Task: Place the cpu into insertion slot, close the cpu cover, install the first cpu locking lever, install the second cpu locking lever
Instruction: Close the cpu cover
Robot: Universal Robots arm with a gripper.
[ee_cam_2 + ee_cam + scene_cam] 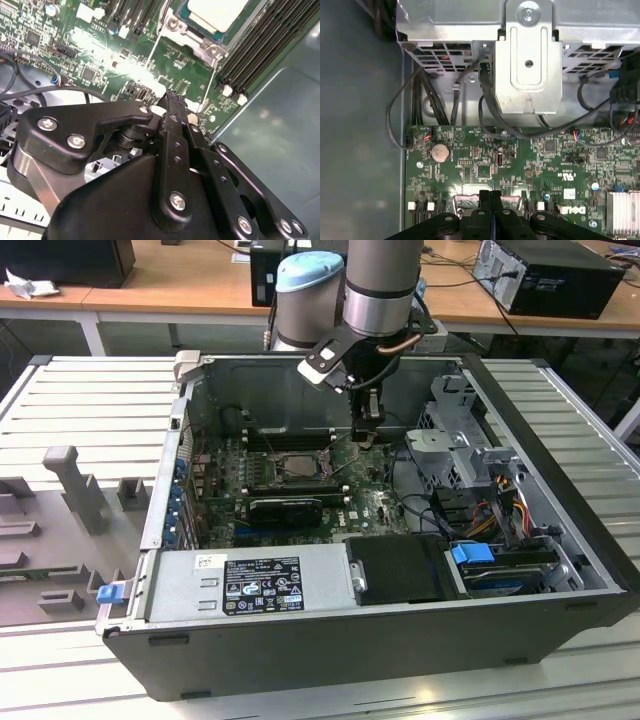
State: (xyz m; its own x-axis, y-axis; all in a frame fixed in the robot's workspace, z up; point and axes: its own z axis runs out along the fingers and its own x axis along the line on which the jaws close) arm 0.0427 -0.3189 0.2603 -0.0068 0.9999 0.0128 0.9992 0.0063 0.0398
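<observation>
Arm: grey tube, blue-capped joint, descends near vertical. End effector: black, points straight down; fingers pressed flat together in the first wrist view.

Cut off by the edge in the second wrist view — the cpu, just a pale corner showing. Hidden behind the gripper there, much of the green board. Too small in the exterior view to make out the insertion slot — covered or not.

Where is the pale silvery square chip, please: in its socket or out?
In: the second wrist view shows the chip inside the socket's silver metal frame.
</observation>
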